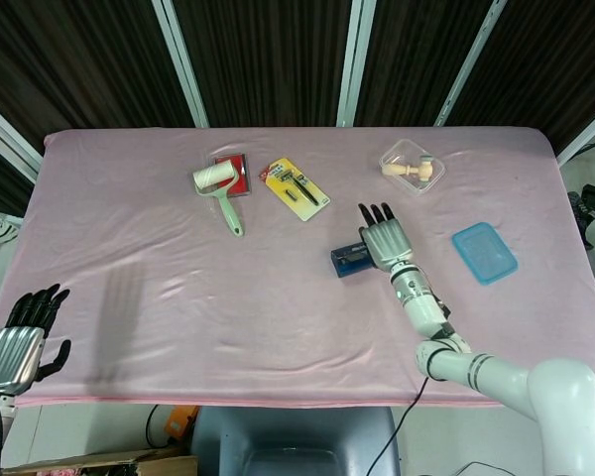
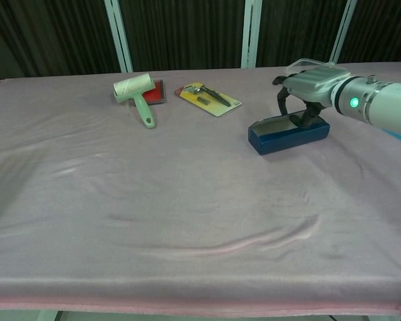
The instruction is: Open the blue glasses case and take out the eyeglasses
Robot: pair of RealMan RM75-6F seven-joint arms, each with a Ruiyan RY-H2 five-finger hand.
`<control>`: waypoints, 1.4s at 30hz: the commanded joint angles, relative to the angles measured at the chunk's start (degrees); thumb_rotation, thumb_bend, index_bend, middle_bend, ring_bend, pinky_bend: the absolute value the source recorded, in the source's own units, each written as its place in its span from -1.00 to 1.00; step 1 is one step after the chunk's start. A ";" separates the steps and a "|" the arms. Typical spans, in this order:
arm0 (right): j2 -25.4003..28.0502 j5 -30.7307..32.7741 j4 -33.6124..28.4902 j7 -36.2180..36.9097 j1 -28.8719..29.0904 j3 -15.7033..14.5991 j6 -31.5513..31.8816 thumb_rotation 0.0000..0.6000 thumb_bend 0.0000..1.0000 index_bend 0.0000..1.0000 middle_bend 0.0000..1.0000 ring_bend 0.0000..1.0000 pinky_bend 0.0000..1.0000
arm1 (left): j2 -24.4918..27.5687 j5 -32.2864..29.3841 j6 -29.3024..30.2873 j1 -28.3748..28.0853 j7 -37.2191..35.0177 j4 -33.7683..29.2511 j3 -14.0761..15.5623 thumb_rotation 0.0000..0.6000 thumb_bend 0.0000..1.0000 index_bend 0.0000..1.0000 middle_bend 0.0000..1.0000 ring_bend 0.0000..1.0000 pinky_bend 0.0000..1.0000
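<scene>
The blue glasses case (image 1: 345, 260) (image 2: 289, 134) lies right of centre on the pink cloth, long side towards me, its greyish inside showing. My right hand (image 1: 385, 243) (image 2: 314, 83) arches over its right half. The fingertips (image 2: 307, 118) come down behind the case's rear edge at the left, while the thumb reaches into it. The lid is lifted; no eyeglasses show. My left hand (image 1: 18, 342) hangs off the table's near left corner, fingers spread, holding nothing.
A green lint roller (image 1: 218, 188) (image 2: 137, 93) and a yellow carded tool pack (image 1: 297, 188) (image 2: 208, 97) lie at the back centre. A clear tub with a wooden piece (image 1: 412, 167) sits behind the case. A light-blue lid (image 1: 484, 252) lies to its right.
</scene>
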 commanded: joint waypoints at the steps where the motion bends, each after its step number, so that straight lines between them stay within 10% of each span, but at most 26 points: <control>1: -2.13 1.53 2.90 -1.14 1.89 1.12 -1.05 1.00 0.28 0.23 -0.90 -1.00 -1.00 | -0.02 -0.60 -0.64 -0.27 0.12 0.04 -0.12 1.00 -0.16 -1.00 -1.00 -1.00 -0.94; 19: -16.80 3.92 30.77 1.30 11.52 5.97 -8.42 1.00 0.09 -0.80 -0.95 -1.00 -1.00 | -0.66 -3.15 -3.21 -1.40 1.06 0.60 -0.79 1.00 -0.15 -1.00 -1.00 -1.00 -0.94; 33: 6.94 -11.65 -6.85 13.95 -0.54 -1.95 -1.79 1.00 0.23 -0.21 -0.96 -1.00 -1.00 | -0.57 -1.25 -1.66 -0.95 1.35 -0.01 -0.06 1.00 -0.15 -1.00 -1.00 -1.00 -0.94; 42: 10.38 -7.09 -12.90 9.42 -1.99 -3.69 -1.73 1.00 0.28 -0.15 -0.97 -1.00 -1.00 | -0.21 0.79 -0.49 -0.59 0.51 -0.25 0.69 1.00 -0.15 -1.00 -1.00 -1.00 -0.94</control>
